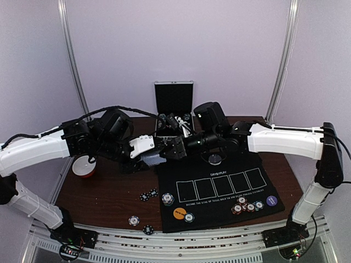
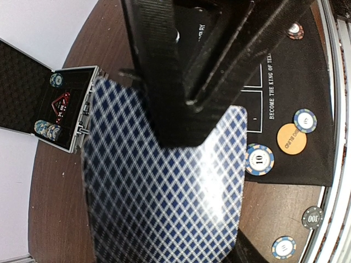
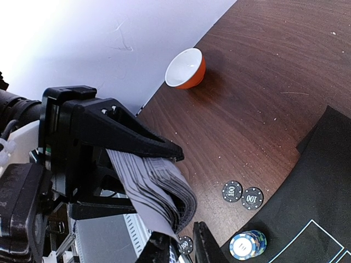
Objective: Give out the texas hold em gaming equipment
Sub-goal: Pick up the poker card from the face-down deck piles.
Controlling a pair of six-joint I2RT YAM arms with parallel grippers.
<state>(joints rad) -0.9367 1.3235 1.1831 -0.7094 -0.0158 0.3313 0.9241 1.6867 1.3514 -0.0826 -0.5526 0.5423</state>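
- Dark desk (image 1: 109,192), near edge: poker chips (image 1: 134,221) lie scattered.
- Mid-desk, aloft: left end effector (image 3: 164,183) clamps the card deck (image 2: 164,208); right end effector (image 3: 181,247), tips nearly meeting at its corner, hold unclear; several cards could slide out together.

Counted are one card deck (image 3: 159,189), one case (image 1: 173,98), one bowl (image 3: 186,68), one mat (image 1: 214,217), one orange disc (image 1: 179,213), one purple disc (image 1: 271,200), about eleven chips (image 1: 134,220).

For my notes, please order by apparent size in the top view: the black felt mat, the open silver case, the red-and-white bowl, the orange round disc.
1. black felt mat
2. open silver case
3. red-and-white bowl
4. orange round disc
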